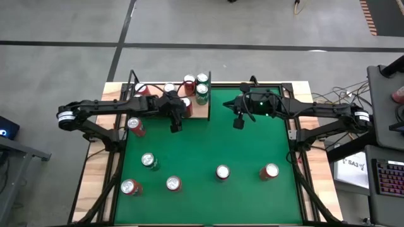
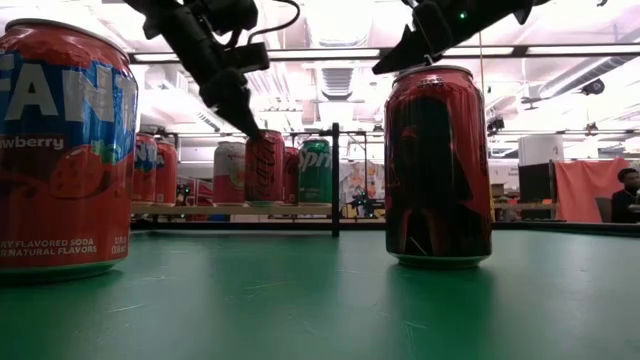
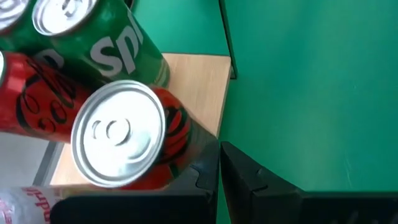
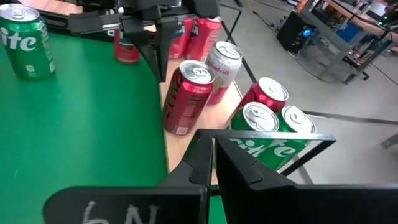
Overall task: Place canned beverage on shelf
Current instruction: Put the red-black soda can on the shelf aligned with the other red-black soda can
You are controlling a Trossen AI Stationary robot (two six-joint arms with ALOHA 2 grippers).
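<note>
Pale flat wood shelf [image 4: 186, 140] bears cylindrical shiny-topped cans [image 4: 186, 99].

We look straight down on the whole worktop [image 1: 208, 145] from overhead; level across it from its surface; closely from each wrist; all views share the shelf [image 1: 199, 110] cans.

The smooth grey concrete floor [image 1: 265, 25] has dark lines across it. Long bright ceiling lights [image 2: 330, 52] shine overhead. An orange cloth screen [image 2: 583, 190] stands far back, near a seated person [image 2: 627, 195]. A black keyboard [image 1: 386, 178] sits on a side desk.
</note>
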